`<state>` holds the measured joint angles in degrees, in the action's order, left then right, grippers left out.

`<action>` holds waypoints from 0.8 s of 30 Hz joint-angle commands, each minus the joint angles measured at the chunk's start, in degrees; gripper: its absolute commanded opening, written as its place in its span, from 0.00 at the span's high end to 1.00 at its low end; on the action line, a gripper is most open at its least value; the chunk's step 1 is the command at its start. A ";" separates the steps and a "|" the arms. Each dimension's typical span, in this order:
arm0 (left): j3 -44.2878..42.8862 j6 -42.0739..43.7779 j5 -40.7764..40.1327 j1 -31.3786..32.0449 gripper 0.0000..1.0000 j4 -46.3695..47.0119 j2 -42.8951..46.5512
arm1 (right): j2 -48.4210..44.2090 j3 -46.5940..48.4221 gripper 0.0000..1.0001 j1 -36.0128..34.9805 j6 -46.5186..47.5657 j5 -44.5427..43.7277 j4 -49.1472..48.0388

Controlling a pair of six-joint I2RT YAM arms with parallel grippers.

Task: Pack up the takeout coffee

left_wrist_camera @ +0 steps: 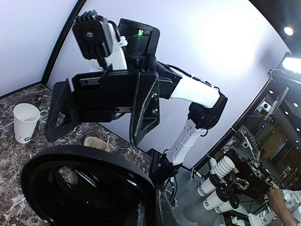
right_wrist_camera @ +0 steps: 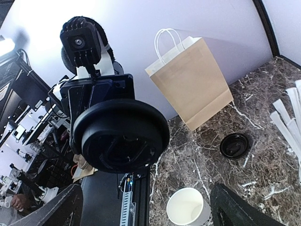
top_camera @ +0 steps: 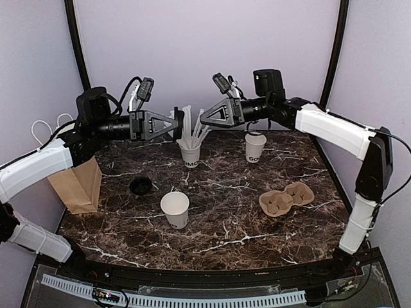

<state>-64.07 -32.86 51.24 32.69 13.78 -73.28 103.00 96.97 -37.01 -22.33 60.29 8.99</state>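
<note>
Above three cups (top_camera: pixel 174 208) (top_camera: pixel 190 154) (top_camera: pixel 255 147), left pincer (top_camera: pixel 174 125) clamps one of two lids (right_wrist_camera: pixel 121 136) (top_camera: pixel 140 186); right pincer (top_camera: pixel 207 117) apart.

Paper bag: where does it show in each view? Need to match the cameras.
Top external: the paper bag stands at the left side of the picture, upright.
Left wrist: not in it.
Right wrist: upper middle, upright, handles up.
Shared landmark: the loose black lid, right of the bag in the top view and lower right of it in the right wrist view.

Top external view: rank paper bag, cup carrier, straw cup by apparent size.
1. paper bag, clearly largest.
2-3. cup carrier and straw cup: similar extent, carrier wider, cup with its straws taller; too close to rank.
</note>
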 commanded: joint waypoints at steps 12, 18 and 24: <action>-0.05 0.76 -0.41 1.80 0.91 1.88 0.06 | 3.56 4.43 0.01 -5.22 -10.86 4.62 -10.69; 0.08 1.18 -1.22 1.98 0.91 1.18 0.57 | 4.76 4.75 0.01 -5.51 -14.04 4.78 -13.52; 0.07 1.55 -2.14 2.03 0.91 1.05 1.51 | 6.06 4.73 0.01 -5.89 -16.28 5.34 -15.65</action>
<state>-64.03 -32.53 49.82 34.41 14.76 -73.47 107.85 100.49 -41.98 -36.21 64.55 -2.48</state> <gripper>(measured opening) 0.094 0.986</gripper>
